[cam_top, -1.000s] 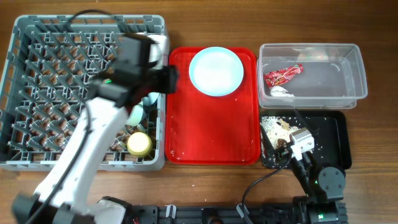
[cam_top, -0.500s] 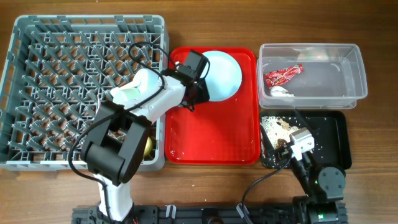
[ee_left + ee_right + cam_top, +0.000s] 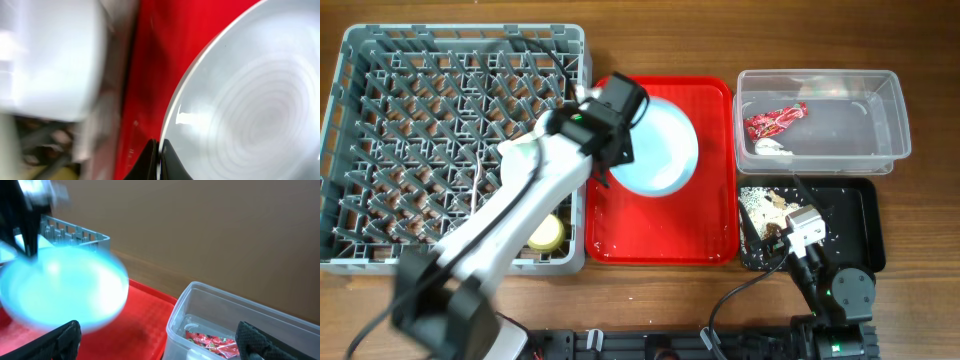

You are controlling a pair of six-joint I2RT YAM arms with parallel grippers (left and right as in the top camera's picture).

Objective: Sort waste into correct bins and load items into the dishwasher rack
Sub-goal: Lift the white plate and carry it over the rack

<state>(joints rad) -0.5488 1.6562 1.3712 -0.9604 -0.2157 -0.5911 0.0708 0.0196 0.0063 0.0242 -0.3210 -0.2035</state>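
left gripper (image 3: 158, 153) pinches plate (image 3: 665, 150) rim | over red tray (image 3: 660, 228)

Light: bright, even, overhead; shadows short and soft.
Overhead: table (image 3: 650, 40) crisp; left arm (image 3: 520, 200) motion-smeared.
Left wrist: blurred throughout; white glare on plate (image 3: 250, 100).
Right wrist: plate smeared; tub (image 3: 225, 315) sharper.

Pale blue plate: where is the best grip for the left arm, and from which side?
Pinch the thin rim of the plate at its edge nearest the rack, coming in from that side. It is a shallow disc with no handle, so only the rim gives purchase. The left gripper straddles that edge, one finger on each face.
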